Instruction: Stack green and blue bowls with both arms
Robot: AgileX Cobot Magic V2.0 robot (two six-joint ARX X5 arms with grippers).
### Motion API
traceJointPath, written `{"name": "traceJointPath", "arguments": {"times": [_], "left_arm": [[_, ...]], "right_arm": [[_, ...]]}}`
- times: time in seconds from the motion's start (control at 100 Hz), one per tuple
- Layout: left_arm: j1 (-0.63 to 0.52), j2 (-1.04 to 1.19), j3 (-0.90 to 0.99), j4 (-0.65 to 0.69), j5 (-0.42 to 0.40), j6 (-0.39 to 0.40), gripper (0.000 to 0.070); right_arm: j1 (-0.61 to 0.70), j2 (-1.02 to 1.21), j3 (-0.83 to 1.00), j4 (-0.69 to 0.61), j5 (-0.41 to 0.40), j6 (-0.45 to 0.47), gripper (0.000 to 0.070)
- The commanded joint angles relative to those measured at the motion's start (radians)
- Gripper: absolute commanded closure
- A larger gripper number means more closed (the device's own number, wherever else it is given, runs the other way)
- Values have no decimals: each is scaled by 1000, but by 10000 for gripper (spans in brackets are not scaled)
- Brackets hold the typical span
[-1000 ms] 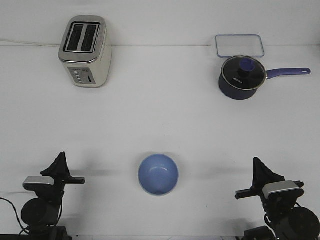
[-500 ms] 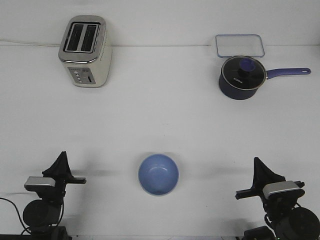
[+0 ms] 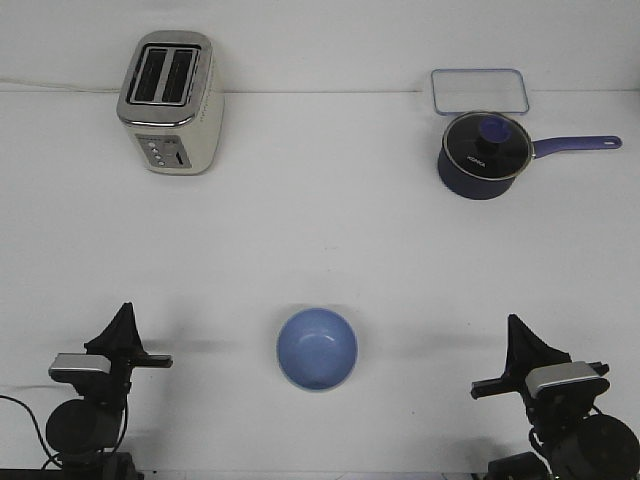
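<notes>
The blue bowl (image 3: 317, 347) stands upright on the white table (image 3: 320, 230), near the front edge and midway between the arms. A thin pale rim shows under its near edge. No separate green bowl shows anywhere, so I cannot tell whether it lies beneath. My left gripper (image 3: 124, 318) is at the front left, well left of the bowl, with its fingers together in a point and holding nothing. My right gripper (image 3: 514, 328) is at the front right, equally far from the bowl, with its fingers together and holding nothing.
A silver toaster (image 3: 170, 100) stands at the back left. A dark navy saucepan (image 3: 483, 152) with a glass lid stands at the back right, its handle pointing right. A clear rectangular lid (image 3: 479, 91) lies behind it.
The left arm has settled slightly to the right and down since the earliest frame. The bowl and the right arm have not moved.
</notes>
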Motion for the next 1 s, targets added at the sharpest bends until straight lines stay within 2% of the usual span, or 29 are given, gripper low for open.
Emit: {"name": "traceJointPath", "arguments": {"times": [0.0, 0.06, 0.13, 0.24, 0.4, 0.61, 0.68, 0.99], "left_arm": [[-1, 0, -19, 13, 1, 3, 687], [-1, 0, -19, 13, 1, 3, 687], [-1, 0, -19, 13, 1, 3, 687], [-1, 0, -19, 13, 1, 3, 687], [-1, 0, -19, 13, 1, 3, 687], [-1, 0, -19, 13, 1, 3, 687], [-1, 0, -19, 12, 1, 3, 687], [-1, 0, -19, 13, 1, 3, 687]], "right_arm": [[1, 0, 14, 11, 0, -5, 700], [-2, 0, 14, 15, 2, -21, 700], [-23, 0, -2, 28, 8, -90, 700], [-115, -19, -106, 174, 2, -197, 700], [-225, -87, -333, 375, -96, -298, 700], [-240, -130, -552, 461, -100, -295, 700], [-240, -130, -549, 423, -98, -303, 700], [-240, -129, -549, 466, -105, -314, 700]]}}
